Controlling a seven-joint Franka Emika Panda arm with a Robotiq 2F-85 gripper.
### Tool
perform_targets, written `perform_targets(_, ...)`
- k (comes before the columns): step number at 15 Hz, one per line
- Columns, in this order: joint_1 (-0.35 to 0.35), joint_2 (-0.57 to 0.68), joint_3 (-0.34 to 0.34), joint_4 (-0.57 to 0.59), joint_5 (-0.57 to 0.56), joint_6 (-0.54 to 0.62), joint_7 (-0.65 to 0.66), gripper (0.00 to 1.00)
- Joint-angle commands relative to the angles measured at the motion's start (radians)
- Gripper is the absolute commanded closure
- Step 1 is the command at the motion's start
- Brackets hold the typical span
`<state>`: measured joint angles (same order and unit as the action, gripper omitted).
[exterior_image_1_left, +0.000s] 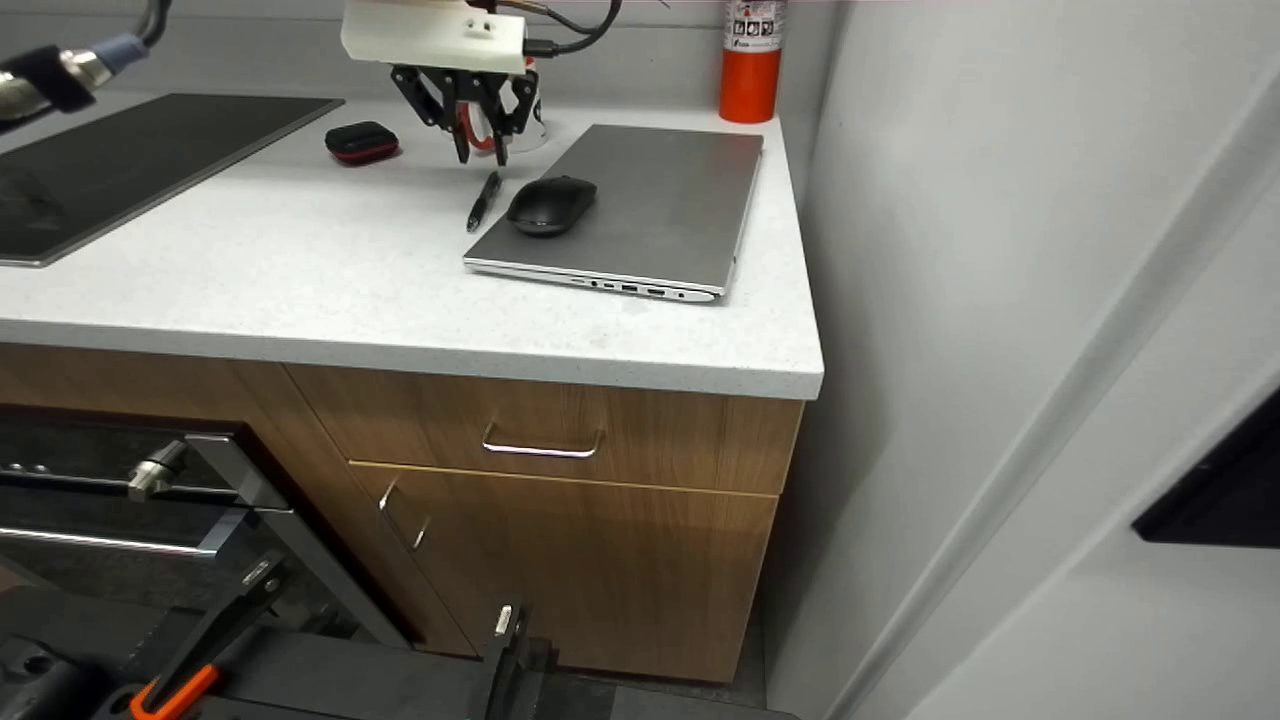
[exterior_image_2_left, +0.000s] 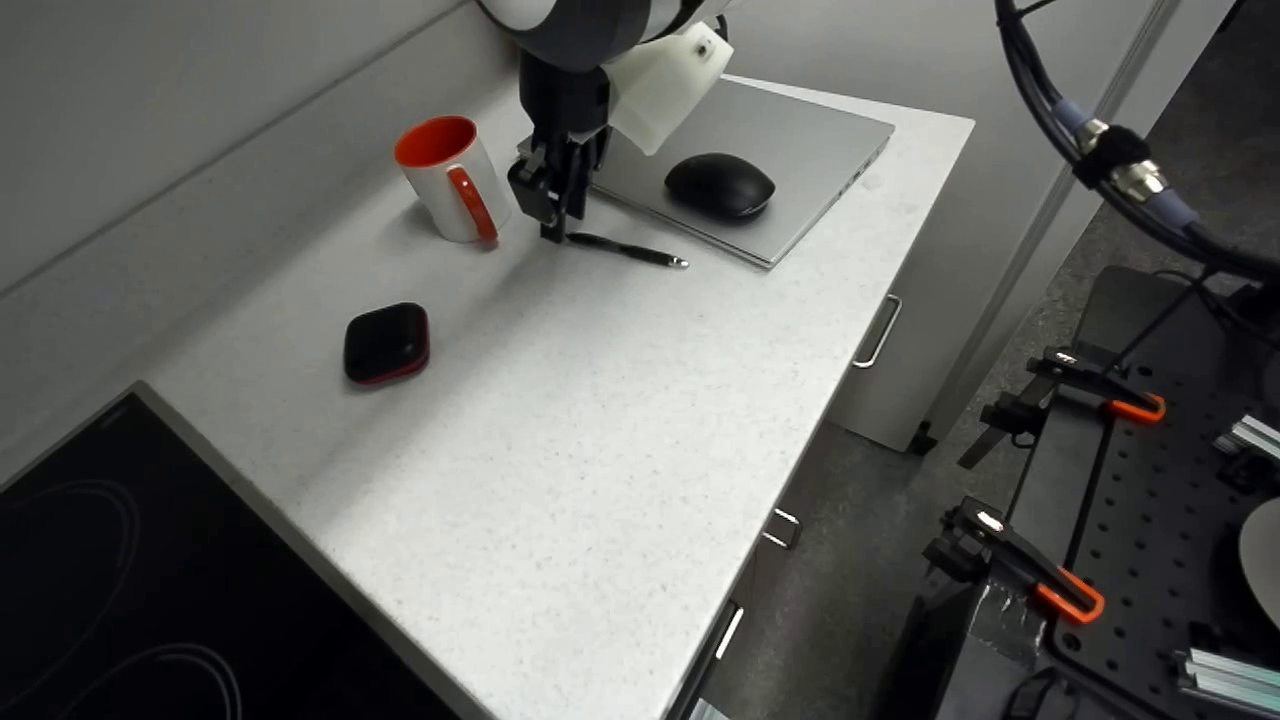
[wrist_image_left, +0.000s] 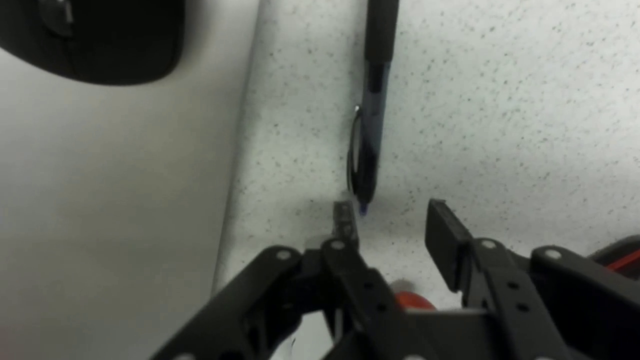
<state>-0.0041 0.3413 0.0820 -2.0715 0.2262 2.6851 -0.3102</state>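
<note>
One red-lined mug (exterior_image_2_left: 448, 185), closed case (exterior_image_2_left: 387, 340) — pen (wrist_image_left: 375, 97) near pincer (wrist_image_left: 390, 210)

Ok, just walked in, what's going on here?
The robot's gripper is open and holds nothing, poised at the clip end of a pen on the counter; I can't tell whether they touch. The pen lies beside a closed laptop with a mouse on top. A mug stands nearby, and a small black case sits further off.
</note>
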Motion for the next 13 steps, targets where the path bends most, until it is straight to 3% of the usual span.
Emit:
perform_targets(1, -0.021, 0.022, 0.014, 0.041, -0.019, -0.005, 0.025, 0.25)
perform_targets(4, -0.03, 0.019, 0.022, 0.049, -0.005, 0.003, 0.016, 0.03)
perform_targets(5, -0.033, 0.021, 0.024, 0.054, -0.002, 0.004, 0.015, 0.0)
perform_targets(8, -0.06, 0.023, 0.058, 0.068, 0.042, -0.009, -0.027, 0.0)
perform_targets(9, -0.038, 0.011, 0.034, 0.042, -0.002, 0.0, 0.01, 0.0)
perform_targets(13, -0.049, 0.012, 0.049, 0.048, 0.006, 0.0, 0.007, 0.0)
